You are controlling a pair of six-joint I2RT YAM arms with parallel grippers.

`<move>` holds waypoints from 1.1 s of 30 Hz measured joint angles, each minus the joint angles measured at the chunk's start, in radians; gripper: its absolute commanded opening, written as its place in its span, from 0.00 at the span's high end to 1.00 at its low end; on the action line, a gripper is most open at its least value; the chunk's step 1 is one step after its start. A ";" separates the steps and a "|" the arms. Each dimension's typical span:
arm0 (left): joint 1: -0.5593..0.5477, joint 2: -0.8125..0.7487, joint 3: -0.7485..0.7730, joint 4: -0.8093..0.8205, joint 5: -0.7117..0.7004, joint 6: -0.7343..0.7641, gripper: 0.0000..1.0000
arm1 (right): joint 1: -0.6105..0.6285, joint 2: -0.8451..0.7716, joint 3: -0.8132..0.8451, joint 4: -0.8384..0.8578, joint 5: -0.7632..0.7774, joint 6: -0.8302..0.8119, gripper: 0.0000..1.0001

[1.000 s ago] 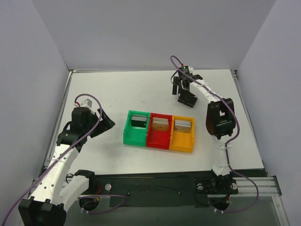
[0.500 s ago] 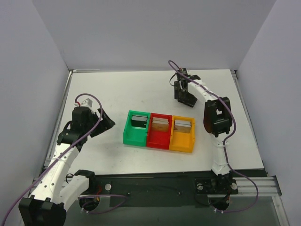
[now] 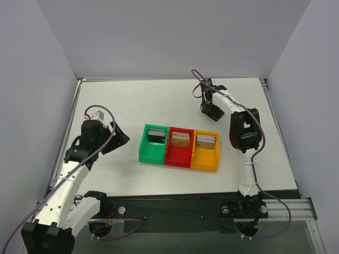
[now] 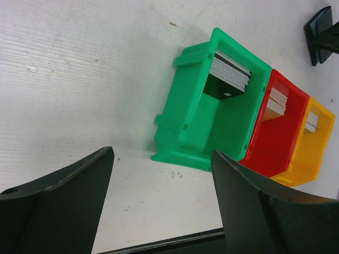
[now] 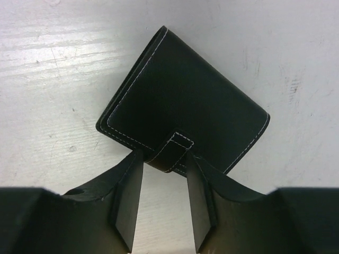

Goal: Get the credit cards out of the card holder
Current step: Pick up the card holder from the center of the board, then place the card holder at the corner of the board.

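There is a row of joined green, red and orange boxes mid-table. A stack of cards leans on each far wall: grey in green (image 4: 231, 70), tan in red (image 3: 180, 137), grey-tan in orange (image 3: 205, 139). My left gripper (image 3: 121, 136) hangs open left of the green box (image 4: 183, 132), holding nothing. My right gripper (image 5: 163, 156) is at the back, over the card holder, a black stitched leather wallet (image 5: 185, 100) lying flat. Its fingers (image 5: 127, 185) flank the wallet's strap tab, close to or touching its sides.
Purple-grey walls close in the white table (image 3: 132, 100) on three sides. A black rail (image 3: 175, 203) runs along the near edge between the arm bases. In the top view the wallet (image 3: 213, 111) lies behind the orange box.
The right gripper's jaws have narrowed from wide apart to about the strap's width, and it shifted slightly toward the wallet. The left arm has not moved.
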 measured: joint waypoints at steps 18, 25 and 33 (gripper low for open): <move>0.000 -0.016 0.000 0.000 0.000 0.000 0.15 | 0.000 -0.086 -0.075 -0.005 -0.004 0.044 1.00; 0.001 -0.025 0.000 0.000 0.000 0.000 0.15 | 0.047 -0.319 -0.153 -0.009 -0.001 0.053 1.00; 0.003 -0.040 0.001 0.001 0.001 -0.002 0.16 | 0.217 -0.731 -0.295 0.010 -0.045 0.107 1.00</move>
